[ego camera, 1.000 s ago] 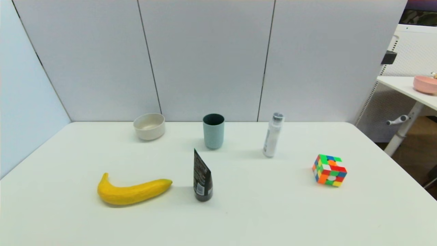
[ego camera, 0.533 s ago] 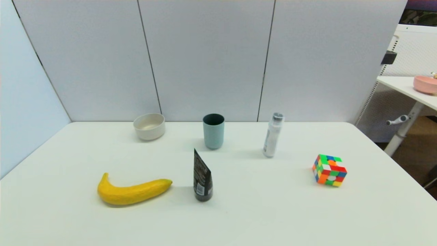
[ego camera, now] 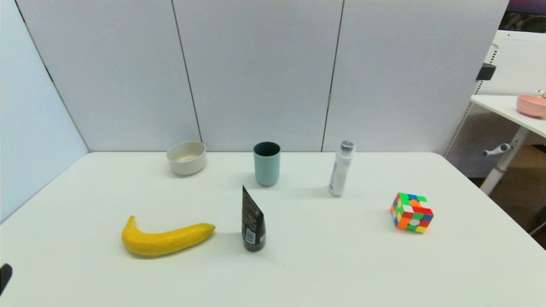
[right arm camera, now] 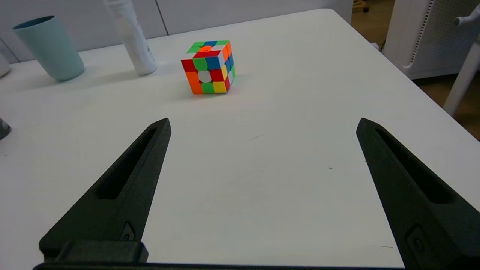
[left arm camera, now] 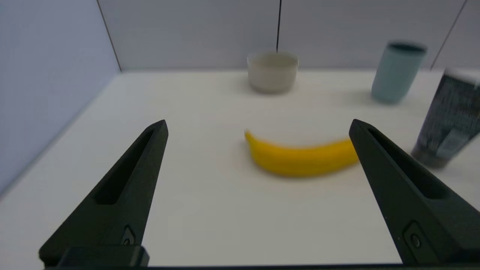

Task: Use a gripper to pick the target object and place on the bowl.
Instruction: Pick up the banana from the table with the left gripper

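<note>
The yellow banana (ego camera: 165, 239) lies on the white table (ego camera: 324, 264) at the front left; it also shows in the left wrist view (left arm camera: 300, 159). The off-white bowl (ego camera: 186, 157) stands at the back left, by the wall, and shows in the left wrist view (left arm camera: 272, 71) beyond the banana. My left gripper (left arm camera: 258, 129) is open and empty, short of the banana; only a black tip (ego camera: 5, 276) shows at the head view's left edge. My right gripper (right arm camera: 262, 125) is open and empty over bare table at the front right.
A black tube (ego camera: 252, 221) stands just right of the banana. A teal cup (ego camera: 267, 163) and a white bottle (ego camera: 341, 169) stand at the back. A colour cube (ego camera: 411, 212) sits at the right. A pink bowl (ego camera: 531, 105) is on a side table.
A black tip of my left gripper has come into the head view at the lower left edge. Nothing on the table has moved.
</note>
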